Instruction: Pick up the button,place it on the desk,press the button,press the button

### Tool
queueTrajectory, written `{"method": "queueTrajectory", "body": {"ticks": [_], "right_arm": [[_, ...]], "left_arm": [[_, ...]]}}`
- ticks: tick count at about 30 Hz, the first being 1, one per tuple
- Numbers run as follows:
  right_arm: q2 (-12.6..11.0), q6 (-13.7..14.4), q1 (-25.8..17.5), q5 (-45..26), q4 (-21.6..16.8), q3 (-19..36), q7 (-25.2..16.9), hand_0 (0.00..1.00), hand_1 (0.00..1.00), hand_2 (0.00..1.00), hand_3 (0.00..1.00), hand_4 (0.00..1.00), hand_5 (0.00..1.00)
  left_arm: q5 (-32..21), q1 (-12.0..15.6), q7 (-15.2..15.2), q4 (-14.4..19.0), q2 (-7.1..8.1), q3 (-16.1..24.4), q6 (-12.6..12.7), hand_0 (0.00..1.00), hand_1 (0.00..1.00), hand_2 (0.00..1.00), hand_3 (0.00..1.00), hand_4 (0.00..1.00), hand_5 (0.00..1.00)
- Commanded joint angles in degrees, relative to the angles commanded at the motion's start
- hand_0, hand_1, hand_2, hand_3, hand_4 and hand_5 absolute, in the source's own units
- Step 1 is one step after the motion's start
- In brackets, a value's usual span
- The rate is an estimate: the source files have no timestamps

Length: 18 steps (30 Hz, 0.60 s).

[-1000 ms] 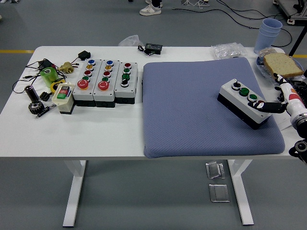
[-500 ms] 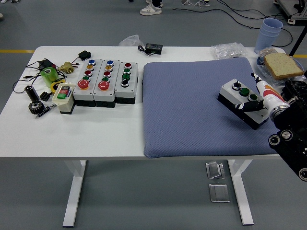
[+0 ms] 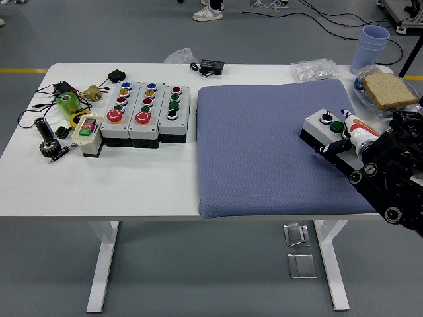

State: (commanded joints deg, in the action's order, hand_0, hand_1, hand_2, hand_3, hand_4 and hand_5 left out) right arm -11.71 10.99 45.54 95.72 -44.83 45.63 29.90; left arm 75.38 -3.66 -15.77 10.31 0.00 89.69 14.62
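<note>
The right arm (image 3: 386,178) now reaches further in from the right edge than a second ago, when the hand and its fingers showed at the border. Its black bulk now covers the near right corner of the blue mat (image 3: 264,152) and the near end of the button box (image 3: 324,129), hiding the buttons there. The right hand (image 3: 344,140) lies across the box's top, fingers (image 3: 328,147) pointing left over it. The box itself sits just as it did before.
</note>
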Motion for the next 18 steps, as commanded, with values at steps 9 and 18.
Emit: {"method": "queueTrajectory", "body": {"ticks": [9,18], "right_arm": [[0.4,-1.2,3.0,4.1,4.5,-5.4,2.5,0.572,0.522,0.627,0.688,0.945,0.141],[-1.9,2.0,3.3,4.6,2.8,-10.9,2.7,0.34,0.318,0.487,0.509,0.809,0.068]], "left_arm": [[-0.1,0.0,-0.1,0.0,0.0,0.0,0.1,0.515,0.416,0.413,0.429,0.252,0.554],[-0.1,0.0,-0.2,0.0,0.0,0.1,0.2,0.515,0.418,0.413,0.43,0.251,0.554]]}}
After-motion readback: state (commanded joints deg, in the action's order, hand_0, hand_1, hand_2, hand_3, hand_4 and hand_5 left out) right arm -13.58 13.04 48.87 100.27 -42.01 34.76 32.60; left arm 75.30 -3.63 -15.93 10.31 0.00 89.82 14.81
